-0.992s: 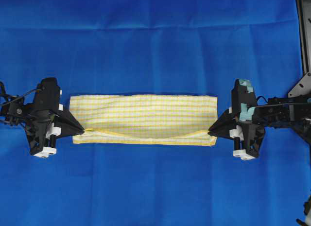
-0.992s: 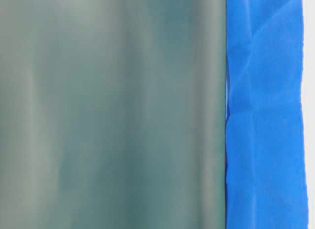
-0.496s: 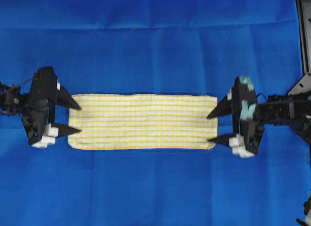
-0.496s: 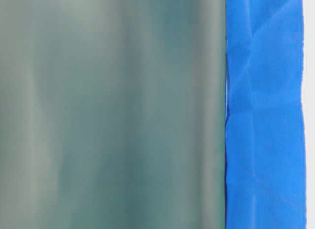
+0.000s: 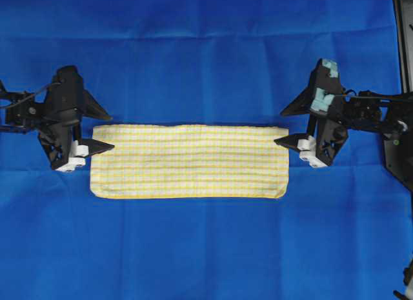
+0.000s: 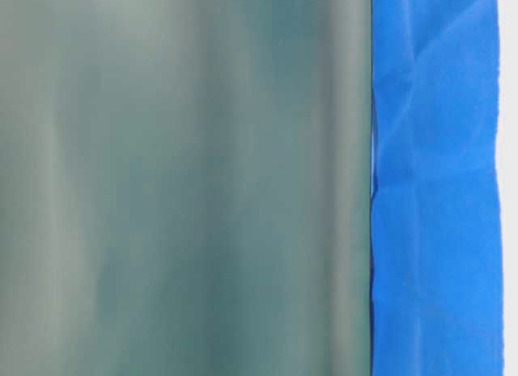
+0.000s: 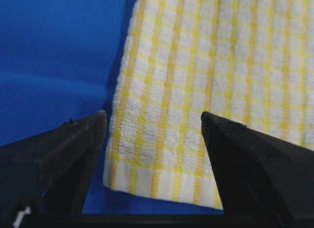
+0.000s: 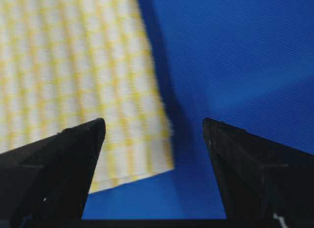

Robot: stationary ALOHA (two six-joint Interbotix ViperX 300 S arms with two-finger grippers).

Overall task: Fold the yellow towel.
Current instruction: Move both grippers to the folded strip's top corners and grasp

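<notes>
Your yellow towel (image 5: 189, 161) lies flat on the blue cloth (image 5: 206, 55) covering the surface, folded into a band, long axis left to right. Your left claw (image 5: 103, 128) and right claw (image 5: 285, 127) both stand open and empty at its far corners, equally near. Nothing blocks either corner.

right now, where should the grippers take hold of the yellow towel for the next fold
Judging by its pose, take the yellow towel by its short ends. It lies flat as a long strip, with the open left gripper and open right gripper already at the two far corners. Each could come in level from its own side and pinch a corner.
</notes>
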